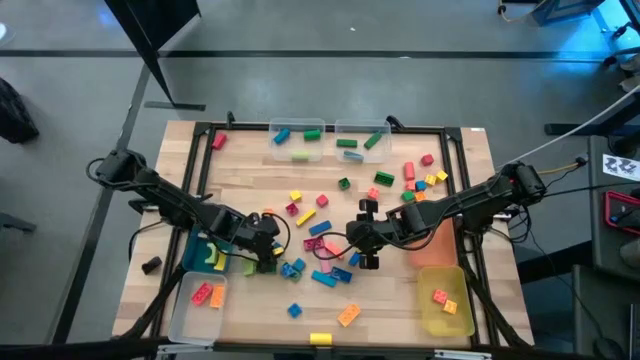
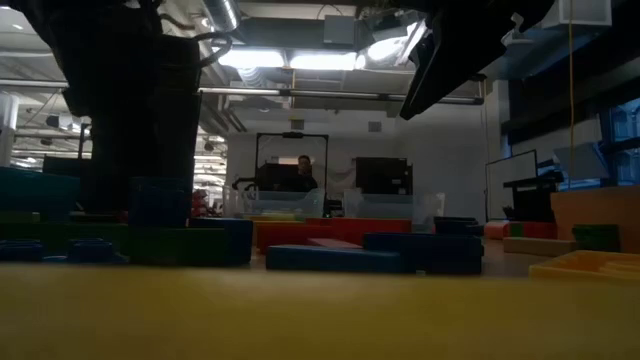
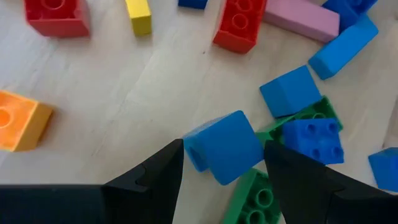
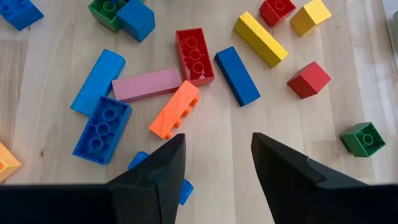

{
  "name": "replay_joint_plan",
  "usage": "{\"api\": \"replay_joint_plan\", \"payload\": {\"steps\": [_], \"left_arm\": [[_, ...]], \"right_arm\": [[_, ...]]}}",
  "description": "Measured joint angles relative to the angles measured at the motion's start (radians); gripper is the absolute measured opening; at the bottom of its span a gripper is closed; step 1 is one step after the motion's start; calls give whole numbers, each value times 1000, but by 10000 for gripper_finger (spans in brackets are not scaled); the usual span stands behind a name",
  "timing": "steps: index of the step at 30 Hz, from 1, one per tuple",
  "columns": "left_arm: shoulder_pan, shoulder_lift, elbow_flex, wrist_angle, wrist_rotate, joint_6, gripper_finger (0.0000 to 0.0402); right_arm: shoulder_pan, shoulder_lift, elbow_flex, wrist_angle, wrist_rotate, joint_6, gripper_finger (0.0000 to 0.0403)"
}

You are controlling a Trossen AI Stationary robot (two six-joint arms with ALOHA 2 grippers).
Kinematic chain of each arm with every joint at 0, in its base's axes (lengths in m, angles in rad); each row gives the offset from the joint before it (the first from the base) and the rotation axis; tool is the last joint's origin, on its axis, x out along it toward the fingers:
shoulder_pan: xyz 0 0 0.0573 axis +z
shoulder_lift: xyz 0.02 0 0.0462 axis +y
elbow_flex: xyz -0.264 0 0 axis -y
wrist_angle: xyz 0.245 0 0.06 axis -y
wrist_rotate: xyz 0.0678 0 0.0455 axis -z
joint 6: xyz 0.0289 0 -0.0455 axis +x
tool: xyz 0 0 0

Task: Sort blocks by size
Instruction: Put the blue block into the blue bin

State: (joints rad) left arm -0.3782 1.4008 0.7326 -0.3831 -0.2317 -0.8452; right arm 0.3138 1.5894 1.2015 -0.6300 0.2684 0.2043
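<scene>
Blocks of many colours lie scattered over the middle of the wooden table (image 1: 250,185). My left gripper (image 1: 268,256) (image 3: 224,177) holds a blue cube low over a small cluster of blue and green blocks. Its two fingers stand on either side of the blue cube (image 3: 225,146), which is held tilted above a green brick (image 3: 256,199). My right gripper (image 1: 365,252) (image 4: 217,168) hangs open above the table's middle with nothing between its fingers. Beyond it lie an orange brick (image 4: 175,109), a pink bar (image 4: 148,84), a red brick (image 4: 194,55) and a blue bar (image 4: 237,75). My left gripper's fingers (image 3: 163,171) come slanting down from above and flank two opposite sides of the blue cube (image 3: 193,149). They grip it. The cube is held up off the table and the green brick.
Two clear bins (image 1: 297,140) (image 1: 362,140) stand at the far edge with blocks inside. A blue bin (image 1: 203,255) and a clear bin (image 1: 200,298) are at the near left. An orange bin (image 1: 440,240) and a yellow bin (image 1: 446,298) are at the near right.
</scene>
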Motion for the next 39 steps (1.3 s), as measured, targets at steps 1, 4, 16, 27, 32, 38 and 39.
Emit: {"api": "replay_joint_plan", "payload": {"steps": [1,4,16,27,32,38,39], "left_arm": [[0,4,0,8,0,0,209],[0,18,-1,33,0,9,209],[1,24,-3,55,-3,13,209],[32,31,-3,70,-17,-218,209],[47,69,-2,97,-14,-222,209],[54,141,-2,119,3,-222,209],[54,156,-2,129,4,-222,209]], "right_arm": [[0,0,0,0,0,0,186],[0,0,0,0,0,0,186],[0,0,0,0,0,0,186],[0,0,0,0,0,0,186],[0,0,0,3,0,0,186],[0,0,-1,7,0,0,186],[0,0,-1,7,0,0,186]]}}
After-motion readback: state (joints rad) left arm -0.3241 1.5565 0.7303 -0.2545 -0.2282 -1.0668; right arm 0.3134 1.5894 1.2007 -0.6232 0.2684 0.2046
